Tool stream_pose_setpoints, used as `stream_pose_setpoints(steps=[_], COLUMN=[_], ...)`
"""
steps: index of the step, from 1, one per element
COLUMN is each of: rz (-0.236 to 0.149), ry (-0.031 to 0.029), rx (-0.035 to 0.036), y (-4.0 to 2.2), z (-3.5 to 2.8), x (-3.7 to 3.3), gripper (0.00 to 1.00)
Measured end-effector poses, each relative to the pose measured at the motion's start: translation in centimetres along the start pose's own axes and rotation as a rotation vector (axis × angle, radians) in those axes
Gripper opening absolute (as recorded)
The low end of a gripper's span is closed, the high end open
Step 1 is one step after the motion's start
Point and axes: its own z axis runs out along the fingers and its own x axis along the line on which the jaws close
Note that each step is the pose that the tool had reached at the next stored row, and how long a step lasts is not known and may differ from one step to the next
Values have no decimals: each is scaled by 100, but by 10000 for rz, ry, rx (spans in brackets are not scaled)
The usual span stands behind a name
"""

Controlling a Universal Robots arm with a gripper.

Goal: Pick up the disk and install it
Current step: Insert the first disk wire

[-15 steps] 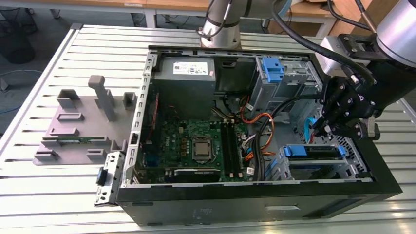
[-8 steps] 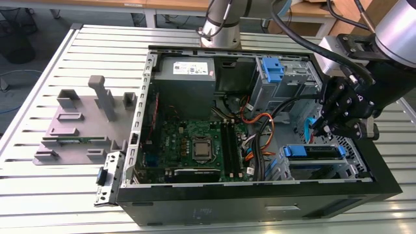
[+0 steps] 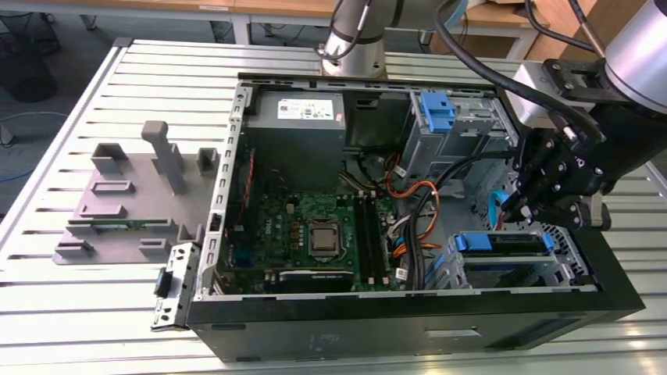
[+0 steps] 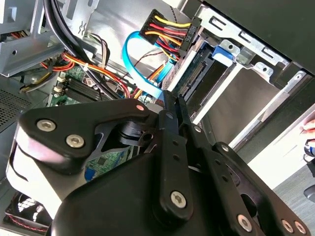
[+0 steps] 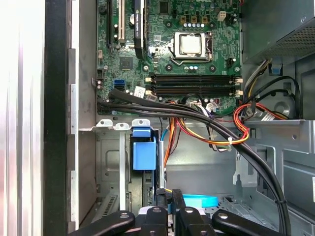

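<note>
On the exterior view's left, a grey plastic stand with upright posts sits on the slatted metal table, just beside the open black computer case. Inside the case, a grey power-supply box with a white sticker lies above the green motherboard, whose silver processor socket and black memory slots appear in the first wrist view. Orange and red cables run past the board towards the drive bays. Further right, the disk, a silver drive in a blue plastic carrier, sits seated in the lower grey metal drive cage near the case's front; its blue carrier tab shows in the first wrist view. On the exterior view's right, the black gripper hangs just above that cage, its fingers slightly apart with nothing between them, beside a light-blue flat data cable.
</note>
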Motion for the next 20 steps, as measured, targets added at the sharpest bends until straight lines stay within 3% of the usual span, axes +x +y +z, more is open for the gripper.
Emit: stream_pose_setpoints(steps=[12,20], rz=[0,-1], ry=[0,-3], rx=[0,0], y=[0,-4], z=[0,4], x=[9,124], gripper=[16,16])
